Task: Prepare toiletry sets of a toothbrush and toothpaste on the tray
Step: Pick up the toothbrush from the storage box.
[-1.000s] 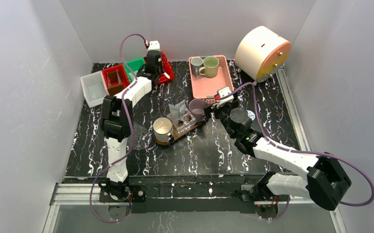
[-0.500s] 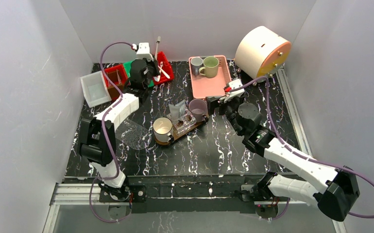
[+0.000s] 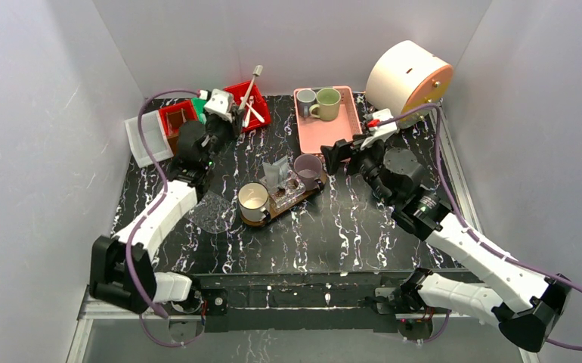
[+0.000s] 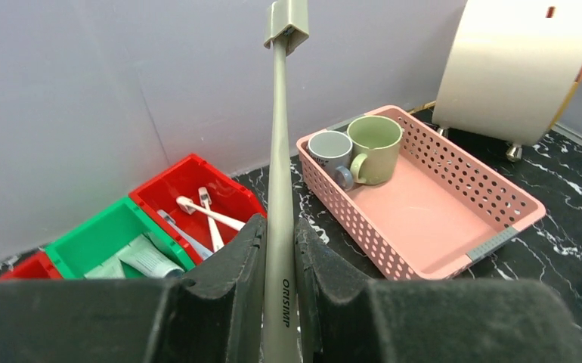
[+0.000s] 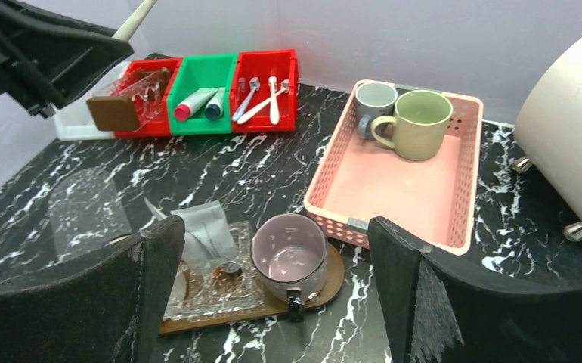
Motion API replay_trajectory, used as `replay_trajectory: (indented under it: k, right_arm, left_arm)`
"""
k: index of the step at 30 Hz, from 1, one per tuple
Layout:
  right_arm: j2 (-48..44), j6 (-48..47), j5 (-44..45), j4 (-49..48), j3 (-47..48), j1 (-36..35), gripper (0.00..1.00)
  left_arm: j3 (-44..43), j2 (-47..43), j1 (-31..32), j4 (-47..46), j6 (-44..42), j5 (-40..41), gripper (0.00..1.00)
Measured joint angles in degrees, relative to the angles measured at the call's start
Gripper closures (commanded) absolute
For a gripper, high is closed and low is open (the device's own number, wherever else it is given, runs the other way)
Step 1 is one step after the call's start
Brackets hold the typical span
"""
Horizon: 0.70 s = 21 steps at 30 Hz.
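Two mugs sit on the tray (image 3: 297, 201) in the top view, a cream mug (image 3: 253, 200) and a purple mug (image 3: 308, 167), with a clear bag (image 3: 276, 172) between them. The left end effector (image 3: 235, 115) is up by the red bin (image 3: 262, 113) at the back, pinched nearly closed on a toothbrush (image 3: 252, 87) whose head points up and away. The tray lies slightly to its right, nearer the arm bases. The right end effector (image 3: 336, 157) hangs spread wide with nothing in it, the purple mug just to its left.

Left wrist view: the grey-green handle is clamped between both fingers (image 4: 227, 287) and stands straight up out of them. Beyond them, more brushes lie in the red bin and toothpaste tubes (image 4: 148, 261) in the green bin (image 4: 95, 242). Off right, the pink basket (image 4: 454, 227) holds a grey mug (image 4: 329, 150) and a green mug (image 4: 375, 138).

Right wrist view: the fingers gape, empty, with the purple mug and tray straight ahead between them. No brush stands in that mug, and I can't tell what the bag holds.

My read is that one brush is picked but not delivered and the toothpaste is untouched, so most of the job is left.
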<state>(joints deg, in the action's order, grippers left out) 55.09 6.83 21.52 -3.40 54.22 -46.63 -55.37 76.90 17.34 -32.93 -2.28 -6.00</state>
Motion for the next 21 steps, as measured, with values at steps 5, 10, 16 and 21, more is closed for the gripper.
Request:
replay_trajectory:
  k: [5, 10, 16, 21]
  right_arm:
    - [0.63, 4.57, -2.45, 5.6, 5.05, 0.0, 0.01]
    - [1.57, 8.35, -5.55, 8.5, 8.52, 0.0, 0.01]
    - [2.78, 12.57, -9.6, 9.75, 10.36, 0.0, 0.01]
    - [4.35, 16.11, -12.37, 9.16, 10.67, 0.0, 0.02]
  left_arm:
    - [6.08, -8.9, 0.46, -0.46, -5.29, -2.45, 1.0]
    - [10.14, -16.0, 2.6, 1.7, -11.96, -3.06, 1.0]
    - [14.84, -25.75, 6.4, 5.7, -18.36, -3.93, 1.0]
    - [17.86, -31.54, 9.44, 7.48, -22.58, -3.58, 1.0]
